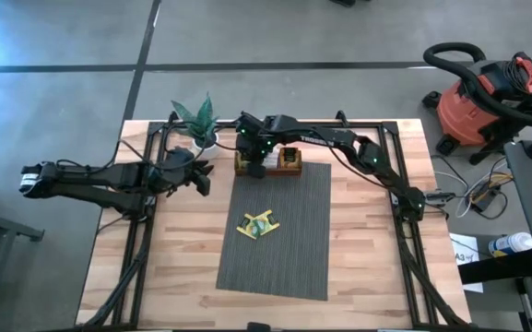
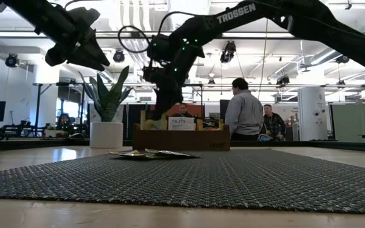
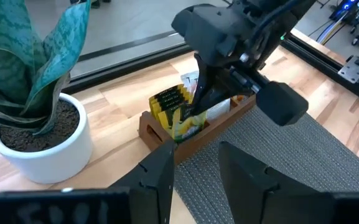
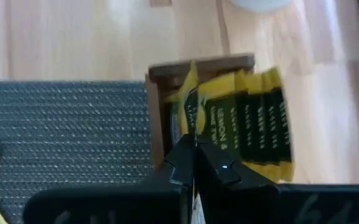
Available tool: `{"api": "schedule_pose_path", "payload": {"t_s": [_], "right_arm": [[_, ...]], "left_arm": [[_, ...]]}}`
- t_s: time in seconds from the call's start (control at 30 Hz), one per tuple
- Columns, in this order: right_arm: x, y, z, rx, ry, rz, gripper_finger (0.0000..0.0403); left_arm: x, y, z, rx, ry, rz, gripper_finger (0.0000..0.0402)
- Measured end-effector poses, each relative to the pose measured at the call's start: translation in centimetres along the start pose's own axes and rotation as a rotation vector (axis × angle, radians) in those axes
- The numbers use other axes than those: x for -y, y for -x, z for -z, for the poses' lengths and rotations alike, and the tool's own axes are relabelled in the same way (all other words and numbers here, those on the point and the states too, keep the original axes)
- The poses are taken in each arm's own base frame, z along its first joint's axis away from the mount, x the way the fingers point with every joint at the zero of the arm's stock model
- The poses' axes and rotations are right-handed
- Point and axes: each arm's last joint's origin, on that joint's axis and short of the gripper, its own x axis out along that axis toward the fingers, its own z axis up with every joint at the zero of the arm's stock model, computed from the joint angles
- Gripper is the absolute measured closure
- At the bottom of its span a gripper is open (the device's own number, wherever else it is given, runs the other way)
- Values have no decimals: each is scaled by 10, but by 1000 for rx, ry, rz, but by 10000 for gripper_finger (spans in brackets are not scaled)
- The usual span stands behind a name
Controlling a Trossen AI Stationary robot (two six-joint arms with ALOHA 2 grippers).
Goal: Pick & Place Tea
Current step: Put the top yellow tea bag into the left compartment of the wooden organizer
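Picking: my right gripper (image 4: 193,163) is pinching one yellow tea bag (image 4: 191,109) in the wooden tray (image 3: 167,142).
Next: lifting straight, then carrying to the mat (image 1: 284,258).
Left gripper (image 3: 195,171): waiting, fingers spread.

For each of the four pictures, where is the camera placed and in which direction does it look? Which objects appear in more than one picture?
High view: above the table, looking straight down; shows both arms, the grey mat, the wooden tray.
Low view: at table height, looking level across the mat toward people in the room; arms enter from above.
Left wrist view: on the left arm, facing the tray; left gripper open at bottom.
Right wrist view: on the right arm, above the tray; right gripper pinches a yellow sachet.
Shared: tray, potted plant, mat.
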Motion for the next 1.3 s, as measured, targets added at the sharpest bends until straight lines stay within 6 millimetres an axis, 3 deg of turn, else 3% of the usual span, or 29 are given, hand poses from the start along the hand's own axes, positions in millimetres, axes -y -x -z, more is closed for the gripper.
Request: {"api": "schedule_pose_path", "payload": {"t_s": [0.37, 0.67, 0.87, 1.3], "right_arm": [[2, -6, 2, 1, -4, 30, 394], [2, -23, 19, -80, -28, 17, 394], [2, -20, 17, -73, -64, 17, 390], [0, -9, 15, -87, -61, 5, 282]], "left_arm": [[0, 0, 0, 5, -17, -7, 282], [0, 0, 0, 5, -18, -7, 282], [0, 0, 0, 5, -15, -7, 282], [0, 0, 0, 5, 1, -6, 282]]}}
